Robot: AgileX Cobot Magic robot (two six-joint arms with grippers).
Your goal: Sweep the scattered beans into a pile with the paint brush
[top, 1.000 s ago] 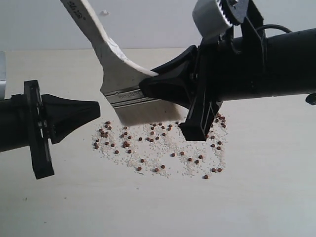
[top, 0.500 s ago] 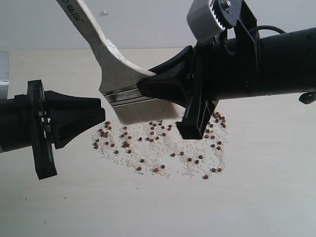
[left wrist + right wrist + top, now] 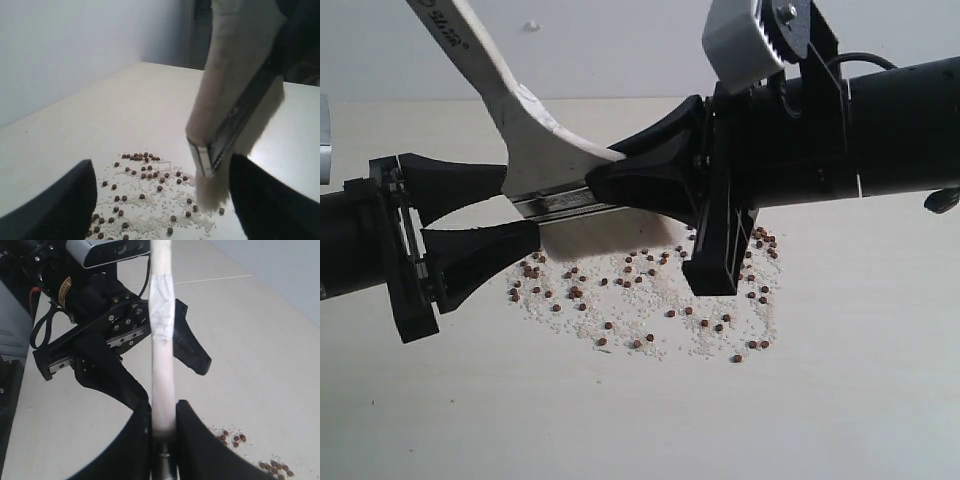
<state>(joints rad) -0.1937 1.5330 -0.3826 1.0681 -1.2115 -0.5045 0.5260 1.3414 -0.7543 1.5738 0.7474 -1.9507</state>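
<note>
Right gripper clamped on paint brush above scattered beans
Left gripper has its jaws wide apart, the brush's silver band between them; the beans lie spread among whitish crumbs on the pale table, some hidden behind a black mount

Shiny metal band on paint brush, smooth matt table
</note>
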